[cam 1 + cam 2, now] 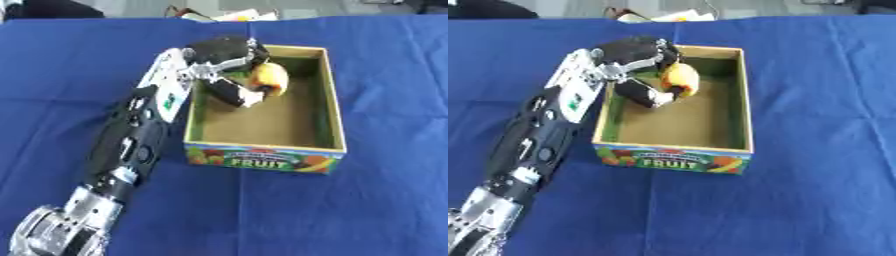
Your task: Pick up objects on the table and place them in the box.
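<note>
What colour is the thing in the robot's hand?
Yellow-orange fruit in the left hand, clearest in the left eye view.

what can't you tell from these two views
- Right hand: in neither view.
- Underside of the yellow fruit: covered by the left hand, both views.
- Box floor under the hand: hidden.
- Pale things at the table's far edge: cut off, unidentifiable.

A blue cloth point(367, 75) is covering the table, and an open fruit box point(331, 107) is sitting on it.
</note>
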